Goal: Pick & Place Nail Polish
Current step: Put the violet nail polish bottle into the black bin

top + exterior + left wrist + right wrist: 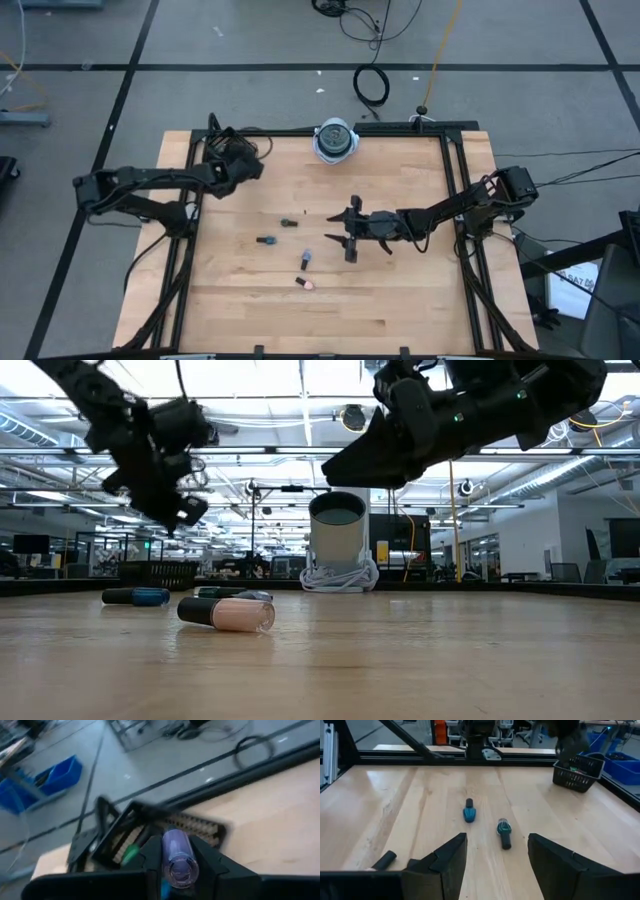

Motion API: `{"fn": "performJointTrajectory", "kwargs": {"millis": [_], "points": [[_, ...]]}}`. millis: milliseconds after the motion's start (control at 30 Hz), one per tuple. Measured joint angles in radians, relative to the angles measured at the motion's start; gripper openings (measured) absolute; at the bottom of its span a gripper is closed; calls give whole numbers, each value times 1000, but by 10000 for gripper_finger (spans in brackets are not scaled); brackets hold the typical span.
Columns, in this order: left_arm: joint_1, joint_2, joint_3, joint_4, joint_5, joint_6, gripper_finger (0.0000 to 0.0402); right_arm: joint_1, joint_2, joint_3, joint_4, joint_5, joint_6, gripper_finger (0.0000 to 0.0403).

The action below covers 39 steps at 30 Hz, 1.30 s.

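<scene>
A purple nail polish bottle is clamped between the closed fingers of the left gripper, as is seen in the left wrist view. That gripper is held in the air over a small black basket at the table's far-left corner, at about ten o'clock from the table's centre. A green bottle can be made out inside the basket.

Four more bottles are left lying on their sides on the wooden table. A blue bottle is found at nine o'clock from the centre, and a small teal bottle lies just beyond it toward ten o'clock. A purple-tinted bottle is placed near the centre, and a pink bottle with a dark cap lies at six o'clock, nearest the front edge. All four lie apart from one another.

The right gripper is held above the table just right of centre, at about three o'clock from the loose bottles, with its fingers spread apart and nothing between them. In the right wrist view the blue and teal bottles are seen ahead of it.

A round white-and-grey cylinder is set at the far edge, at twelve o'clock.
</scene>
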Motion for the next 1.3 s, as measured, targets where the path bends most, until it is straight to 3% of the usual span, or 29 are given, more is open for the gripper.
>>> {"fn": "performJointTrajectory", "kwargs": {"millis": [300, 667, 1033, 1233, 1300], "points": [[149, 1, -77, 76, 53, 25, 55, 0, 0, 0, 12, 1, 7, 196], [219, 1, -77, 103, 53, -5, 225, -1, 0, 0, 11, 1, 5, 196], [218, 1, -77, 100, 89, 4, 287, -1, 0, 0, 22, 1, 22, 196], [248, 1, -76, 142, 369, 16, 287, -1, 0, 0, 26, 1, 22, 196], [260, 1, -76, 149, 380, 37, 284, -1, 0, 0, 26, 1, 22, 196]]}}
